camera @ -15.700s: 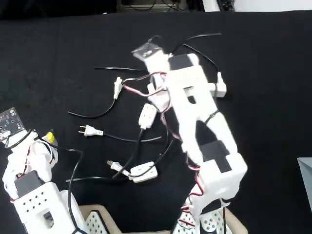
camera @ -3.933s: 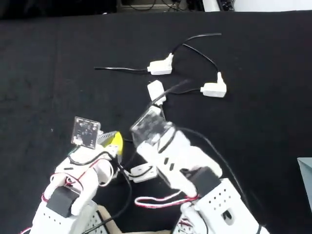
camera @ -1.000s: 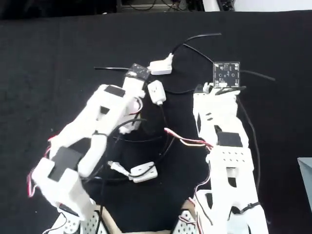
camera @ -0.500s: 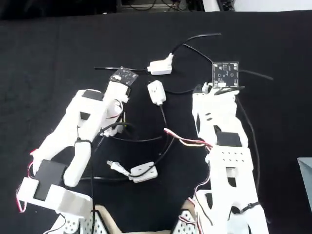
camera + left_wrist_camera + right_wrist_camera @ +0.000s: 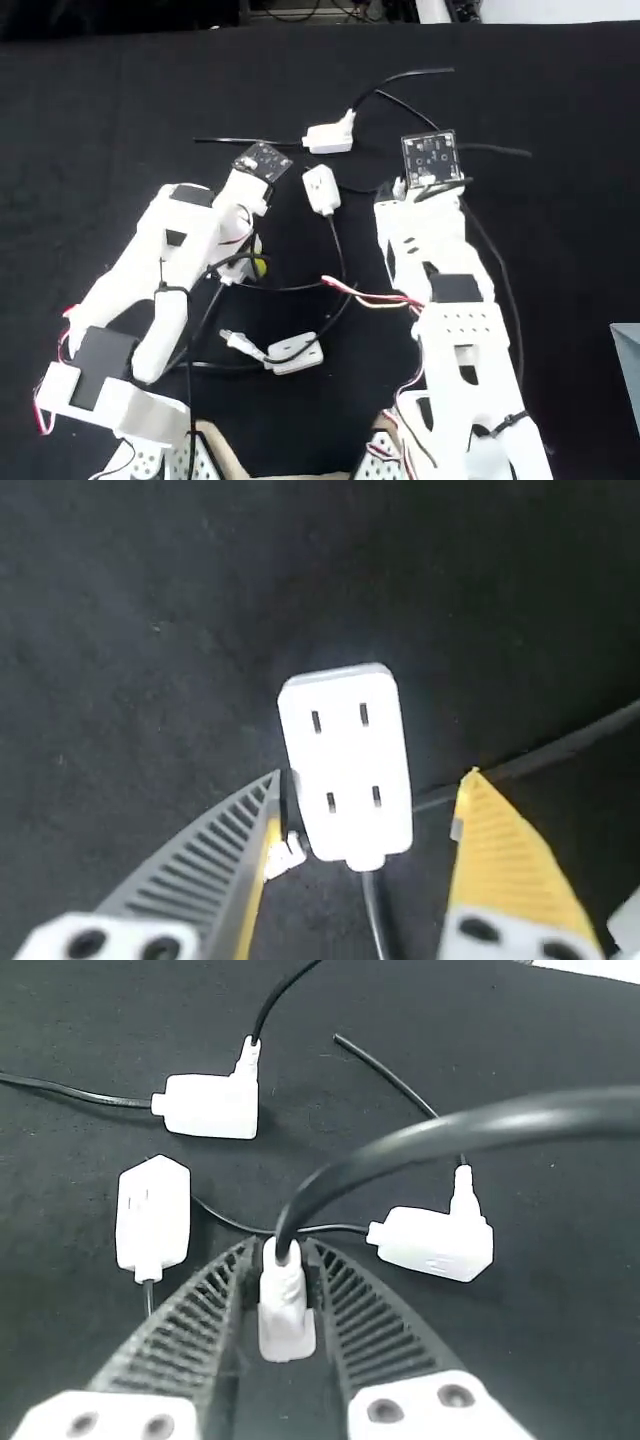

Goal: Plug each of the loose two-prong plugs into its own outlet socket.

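Observation:
A white outlet socket (image 5: pixel 345 765) with two pairs of slots lies face up on the black cloth. My left gripper (image 5: pixel 372 780) is open and straddles the socket's cord end, one finger on each side. From above, this socket (image 5: pixel 320 188) lies mostly hidden under the left gripper. My right gripper (image 5: pixel 282 1250) is shut on a small white plug (image 5: pixel 284 1310) whose black cord (image 5: pixel 430 1135) arches up and away. It hangs between the socket (image 5: pixel 152 1210) and a white angled block (image 5: pixel 435 1243). The right arm's wrist (image 5: pixel 430 158) is to the right of the socket.
Another white angled block (image 5: pixel 330 137) with a black cord lies at the back. Near the front, a second white socket (image 5: pixel 297 352) has a plug (image 5: pixel 237 341) at its end. Black cords (image 5: pixel 290 287) loop across the middle of the cloth. A grey box corner (image 5: pixel 628 365) sits at the right edge.
The right arm has shifted left, toward the socket, with the plug in it. The left arm swung left a second ago and has since barely moved.

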